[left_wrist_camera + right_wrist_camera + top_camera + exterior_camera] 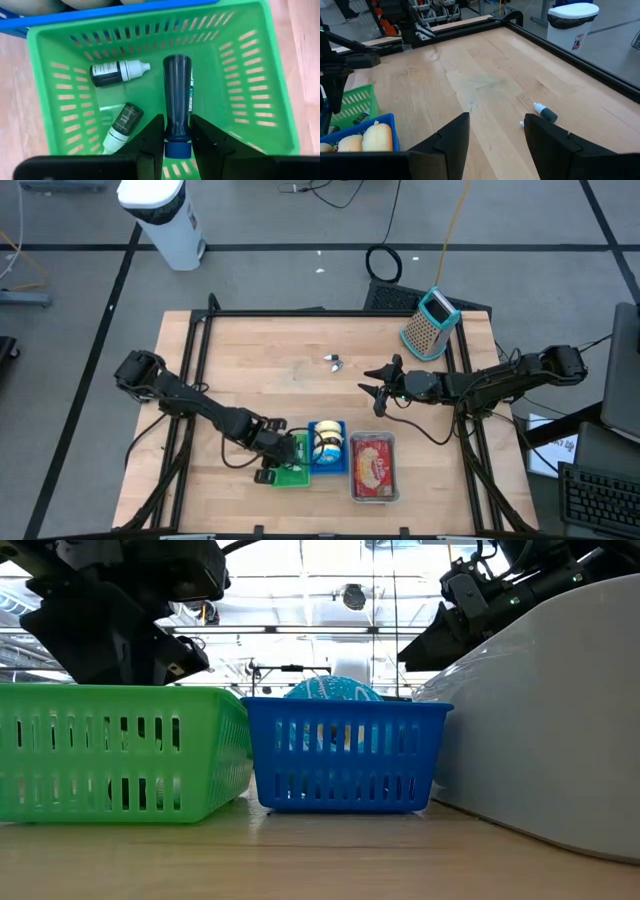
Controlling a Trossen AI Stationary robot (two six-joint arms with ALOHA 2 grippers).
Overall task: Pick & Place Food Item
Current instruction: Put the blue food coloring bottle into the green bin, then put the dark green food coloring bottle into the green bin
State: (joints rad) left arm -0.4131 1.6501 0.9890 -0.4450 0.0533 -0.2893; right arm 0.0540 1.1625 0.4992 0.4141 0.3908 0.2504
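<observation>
- Left gripper point(177, 137) hangs over the green basket point(250, 85), jaws clamped on a dark blue-capped bottle point(177, 95), seemingly just above the floor.
- Two small dropper bottles point(118, 72) lie inside.
- Right gripper point(495, 132) hovers mid-table, jaws apart, empty.
- Blue basket point(327, 447) holds bread rolls point(365, 139), right of the green one.

Both arms point(190, 402) are matte black, built of slim tubular links joined by bulkier rounded joints. A thin black cable point(425, 432) loops off the right arm point(500, 378) near its wrist. Each gripper has two flat, angular black fingers point(451, 137), broad at the base and narrowing toward blunt tips.
</observation>
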